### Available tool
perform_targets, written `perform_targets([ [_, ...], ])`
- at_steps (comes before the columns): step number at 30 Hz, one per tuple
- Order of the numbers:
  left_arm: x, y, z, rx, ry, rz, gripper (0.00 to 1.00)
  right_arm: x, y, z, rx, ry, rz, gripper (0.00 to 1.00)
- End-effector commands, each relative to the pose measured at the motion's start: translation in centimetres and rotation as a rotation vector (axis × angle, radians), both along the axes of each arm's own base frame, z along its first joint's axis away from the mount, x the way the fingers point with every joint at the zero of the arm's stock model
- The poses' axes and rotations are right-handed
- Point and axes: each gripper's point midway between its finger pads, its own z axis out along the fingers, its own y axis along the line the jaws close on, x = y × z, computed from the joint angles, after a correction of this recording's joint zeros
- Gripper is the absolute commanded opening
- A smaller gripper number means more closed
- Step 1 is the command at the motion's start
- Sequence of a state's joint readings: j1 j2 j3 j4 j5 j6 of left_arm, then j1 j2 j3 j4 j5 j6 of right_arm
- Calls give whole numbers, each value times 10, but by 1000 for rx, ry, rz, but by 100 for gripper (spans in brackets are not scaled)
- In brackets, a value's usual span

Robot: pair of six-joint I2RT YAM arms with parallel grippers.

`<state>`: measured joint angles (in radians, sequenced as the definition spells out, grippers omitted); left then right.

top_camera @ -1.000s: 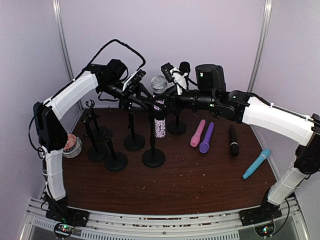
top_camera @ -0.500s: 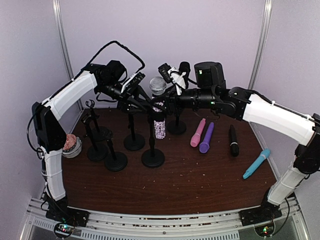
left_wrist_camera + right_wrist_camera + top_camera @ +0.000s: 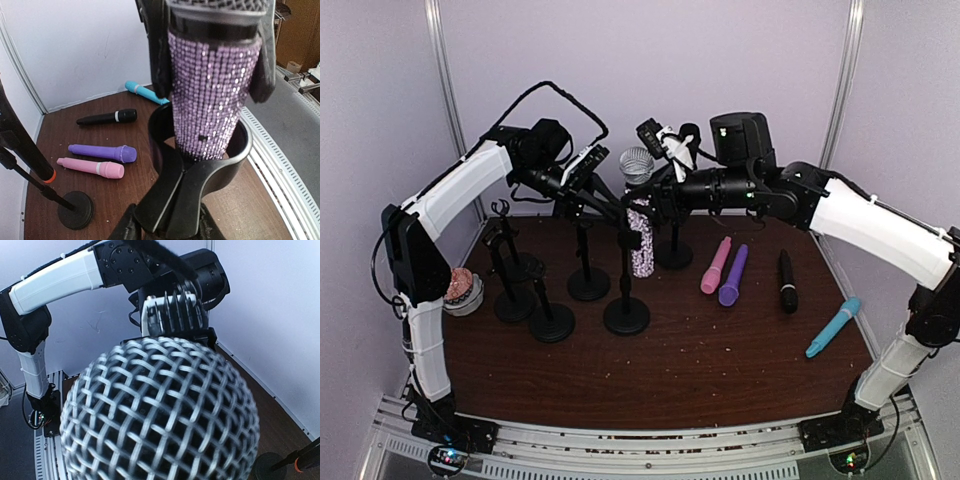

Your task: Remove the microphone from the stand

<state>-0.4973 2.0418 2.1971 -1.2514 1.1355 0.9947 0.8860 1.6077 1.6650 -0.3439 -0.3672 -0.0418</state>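
Observation:
The microphone (image 3: 639, 235) has a lilac rhinestone body (image 3: 212, 95) and a silver mesh head (image 3: 160, 412). It stands upright in the black clip (image 3: 200, 172) of its stand (image 3: 626, 315), its lower end still inside the clip. My right gripper (image 3: 653, 200) is shut on the body just under the head; its black fingers (image 3: 159, 50) flank the body in the left wrist view. My left gripper (image 3: 167, 229) reaches in from the left and is shut on the stand's neck right under the clip. The mesh head fills the right wrist view and hides that gripper's own fingers.
Other black stands (image 3: 588, 283) (image 3: 552, 322) (image 3: 672, 252) crowd the left and back. Pink (image 3: 716, 265), purple (image 3: 733, 275), black (image 3: 787, 280) and blue (image 3: 833, 327) microphones lie loose on the right. A pink object (image 3: 463, 288) sits at the left edge.
My left gripper has closed its jaws onto the stand's neck. The right arm has shifted slightly, still holding the microphone. The microphone sits in the clip as before.

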Motion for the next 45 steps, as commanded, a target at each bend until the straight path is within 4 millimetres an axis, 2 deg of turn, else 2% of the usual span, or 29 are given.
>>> perform_targets([
  [1, -11, 4, 10, 15, 13, 4, 24, -13, -13, 65, 123, -86, 10, 28],
  [6, -8, 4, 7, 29, 8, 14, 21, -26, -35, 111, 224, -129, -20, 28],
  [9, -5, 4, 6, 34, 3, 25, 23, -29, -61, 129, 258, -141, -94, 26],
  [12, -4, 3, 7, 34, 3, 33, 28, -24, -92, 132, 277, -121, -204, 24],
  [15, -1, 3, 6, 40, 0, 42, 30, -13, -126, 115, 290, -52, -326, 21],
  [17, -1, 3, 6, 43, -1, 45, 36, 1, -147, 86, 275, 31, -423, 18],
  [18, -1, 3, 6, 46, 0, 49, 45, 10, -157, 66, 256, 80, -474, 18],
  [22, 1, 5, 8, 61, 2, 75, 73, 46, -199, -33, 97, 295, -696, 19],
  [23, 2, 4, 9, 63, 5, 85, 77, 53, -208, -60, 52, 349, -739, 18],
  [24, 2, 5, 11, 63, 7, 94, 80, 58, -216, -80, 23, 391, -772, 18],
  [26, 0, 7, 14, 66, 7, 101, 96, 66, -228, -110, -10, 444, -814, 18],
  [32, 0, 14, 23, 95, 4, 171, 98, 101, -267, -179, -85, 591, -957, 16],
  [36, 1, 23, 30, 130, 18, 248, 98, 122, -285, -228, -185, 698, -1026, 15],
  [40, 0, 37, 38, 152, 50, 327, 98, 141, -296, -258, -266, 749, -1075, 22],
  [45, -1, 51, 30, 200, 97, 404, 98, 158, -311, -283, -292, 794, -1136, 33],
])
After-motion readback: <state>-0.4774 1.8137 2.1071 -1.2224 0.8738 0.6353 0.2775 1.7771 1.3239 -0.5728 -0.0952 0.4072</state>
